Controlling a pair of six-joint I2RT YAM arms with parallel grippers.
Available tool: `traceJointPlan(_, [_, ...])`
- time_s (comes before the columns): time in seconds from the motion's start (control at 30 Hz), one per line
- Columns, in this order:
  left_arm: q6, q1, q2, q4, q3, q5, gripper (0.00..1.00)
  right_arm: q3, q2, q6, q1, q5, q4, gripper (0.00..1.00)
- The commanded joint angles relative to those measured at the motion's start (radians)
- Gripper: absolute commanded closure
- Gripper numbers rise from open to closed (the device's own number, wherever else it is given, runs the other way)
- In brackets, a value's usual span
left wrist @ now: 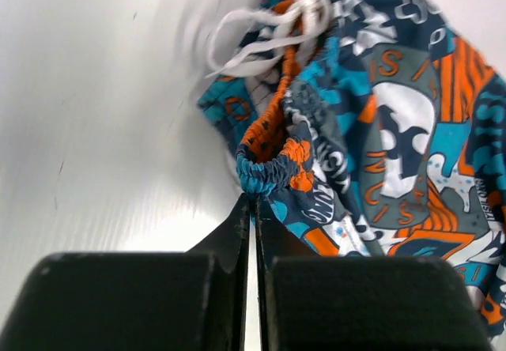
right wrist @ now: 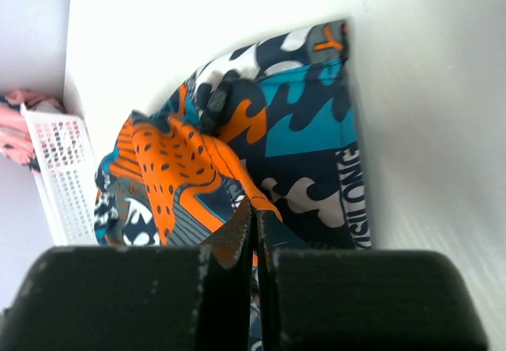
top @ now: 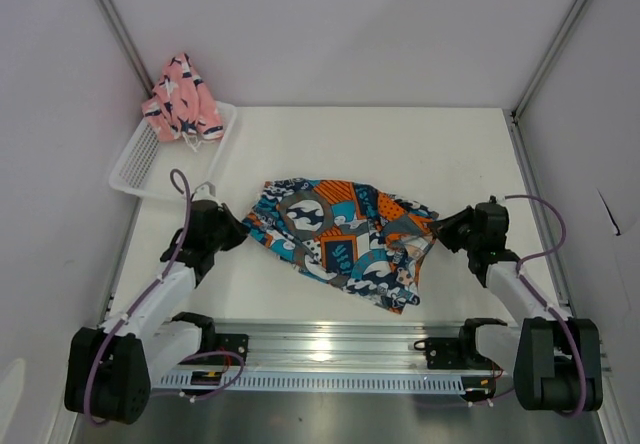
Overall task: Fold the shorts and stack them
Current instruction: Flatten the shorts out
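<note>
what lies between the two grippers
The blue, orange and white printed shorts, lying across the table from the left gripper to the right gripper, in the top view.

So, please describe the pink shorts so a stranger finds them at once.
Look at the far left corner of the table, where a white mesh basket stands. The pink shorts lie bunched at its far end. Unlike the blue-and-orange pair mid-table, they are pink with navy-and-white shapes.
</note>
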Motion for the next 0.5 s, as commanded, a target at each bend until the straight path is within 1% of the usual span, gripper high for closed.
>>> traceJointPlan(0.0, [-0.019, 0.029, -0.044, 0.024, -0.047, 0.029, 1.0, 0.004, 0.011, -0.023, -0.033, 0.007, 0.002, 1.0])
traceJointPlan(0.13, [-0.016, 0.029, -0.103, 0.006, -0.086, 0.055, 1.0, -0.002, 0.014, -0.04, -0.053, 0.002, -0.003, 1.0])
traceJointPlan(0.3, [-0.013, 0.029, -0.195, -0.013, -0.15, 0.139, 1.0, -0.002, 0.037, -0.04, -0.071, -0.026, 0.033, 1.0])
traceJointPlan(0.47, [-0.018, 0.029, -0.31, -0.054, -0.195, 0.151, 1.0, 0.045, 0.074, -0.035, -0.08, -0.039, 0.043, 1.0])
